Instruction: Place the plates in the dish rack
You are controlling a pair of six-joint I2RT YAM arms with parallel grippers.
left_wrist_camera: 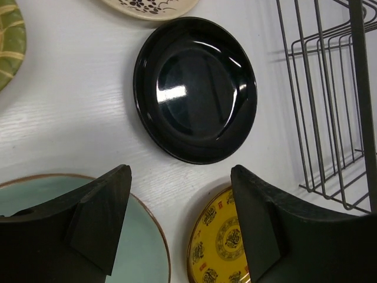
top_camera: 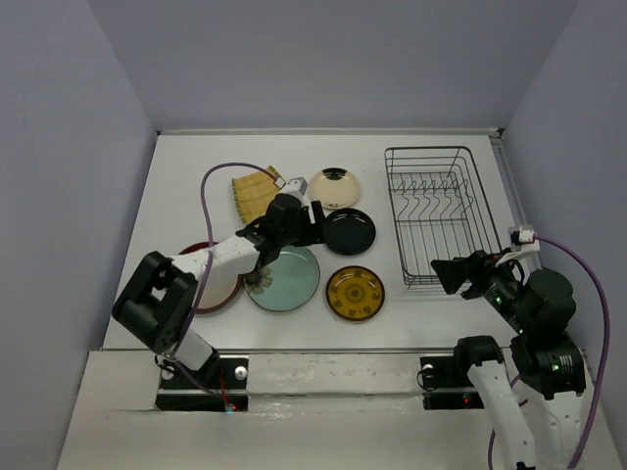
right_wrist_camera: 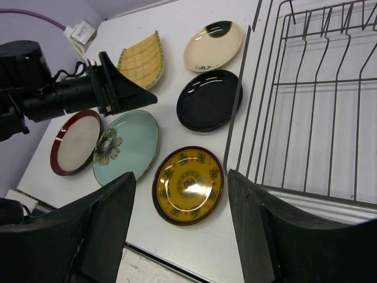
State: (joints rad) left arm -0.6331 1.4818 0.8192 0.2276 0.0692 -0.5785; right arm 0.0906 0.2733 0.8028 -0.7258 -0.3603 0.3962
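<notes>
Six plates lie flat on the table: yellow ribbed [top_camera: 253, 194], cream [top_camera: 335, 185], glossy black [top_camera: 350, 231], ochre patterned [top_camera: 355, 292], pale teal with flower [top_camera: 284, 279], and red-brown-rimmed beige [top_camera: 211, 279]. The black wire dish rack [top_camera: 431, 211] stands empty to their right. My left gripper [top_camera: 318, 223] is open and empty, hovering by the teal plate's far edge, just short of the black plate [left_wrist_camera: 195, 88]. My right gripper [top_camera: 451, 274] is open and empty, above the rack's near left corner.
The rack's upright prongs [right_wrist_camera: 318, 53] run along its far half. The left arm's cable [top_camera: 211, 181] loops over the table's left part. The table's front edge [top_camera: 323, 348] lies just below the ochre plate. Walls close in the table at the back and both sides.
</notes>
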